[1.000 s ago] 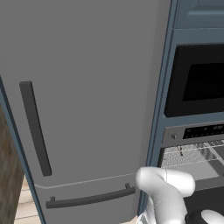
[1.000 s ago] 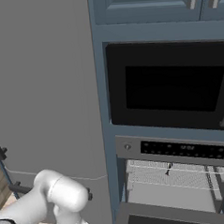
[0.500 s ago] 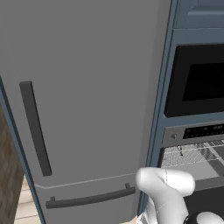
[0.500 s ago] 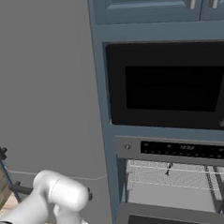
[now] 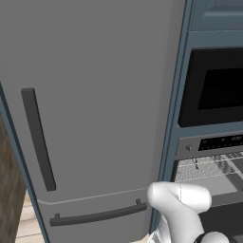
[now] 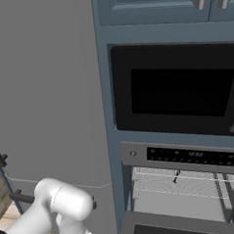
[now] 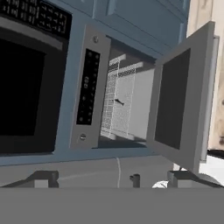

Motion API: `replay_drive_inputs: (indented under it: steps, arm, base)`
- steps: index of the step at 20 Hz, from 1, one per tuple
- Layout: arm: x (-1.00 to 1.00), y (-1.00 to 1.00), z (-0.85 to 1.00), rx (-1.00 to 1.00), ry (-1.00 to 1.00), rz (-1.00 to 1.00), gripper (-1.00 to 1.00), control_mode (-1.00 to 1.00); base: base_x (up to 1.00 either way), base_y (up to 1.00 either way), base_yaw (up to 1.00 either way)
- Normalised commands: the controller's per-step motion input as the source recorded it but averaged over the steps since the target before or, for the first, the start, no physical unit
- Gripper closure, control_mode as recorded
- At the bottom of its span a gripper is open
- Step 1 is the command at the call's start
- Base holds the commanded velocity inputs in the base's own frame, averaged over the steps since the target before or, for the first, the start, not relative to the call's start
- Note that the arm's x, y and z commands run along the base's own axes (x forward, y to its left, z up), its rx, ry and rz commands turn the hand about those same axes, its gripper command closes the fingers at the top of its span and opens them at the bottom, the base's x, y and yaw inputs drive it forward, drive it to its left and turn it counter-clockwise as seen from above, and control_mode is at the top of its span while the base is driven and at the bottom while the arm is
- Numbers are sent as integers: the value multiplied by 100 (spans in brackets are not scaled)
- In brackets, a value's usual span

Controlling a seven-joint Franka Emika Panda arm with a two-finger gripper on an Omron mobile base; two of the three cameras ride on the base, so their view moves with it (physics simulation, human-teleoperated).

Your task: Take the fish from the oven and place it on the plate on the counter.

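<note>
Left base view: one oven [image 5: 209, 166] stands at the right edge, its cavity open. One control strip [image 5: 211, 144] runs along its top, and wire racks [image 5: 209, 167] sit directly below the strip. One black-windowed appliance [image 5: 213, 90] is mounted above the oven. One grey fridge [image 5: 90, 109] stands to the oven's left, with two dark handles.

Right base view: the oven [image 6: 182, 188] is at lower right. One small dark item [image 6: 175, 176], possibly the fish, lies on the lower rack [image 6: 177, 183]; it is too small to identify. The black-windowed appliance [image 6: 178, 90] sits above the oven, and cabinet doors [image 6: 166, 3] above that.

Hand view: the picture is rolled sideways. The oven [image 7: 124, 105] is central, with one door [image 7: 181, 96] hanging open. The same dark item [image 7: 118, 102] rests on the rack inside. The claw [image 7: 118, 179] is spread wide, holds nothing, and is well apart from the oven.
</note>
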Motion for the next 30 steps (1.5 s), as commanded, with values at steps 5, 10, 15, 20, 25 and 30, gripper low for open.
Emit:
replay_drive_inputs:
  steps: [5,10,15,20,25,30]
  arm:
    - [14,34,93,-17,11,0,-100,-100]
    - [8,39,67,-20,9,-1,-100,-100]
    - [70,53,-19,-19,12,-8,-100,-100]
    - [75,30,-73,-5,-4,-12,-100,-100]
    - [21,0,-46,8,-32,-10,-100,-100]
    - [3,0,-13,25,-38,-2,-100,-100]
  base:
    - [0,0,0]
    - [0,0,0]
    - [0,0,0]
    - [0,0,0]
    - [0,0,0]
    - [0,0,0]
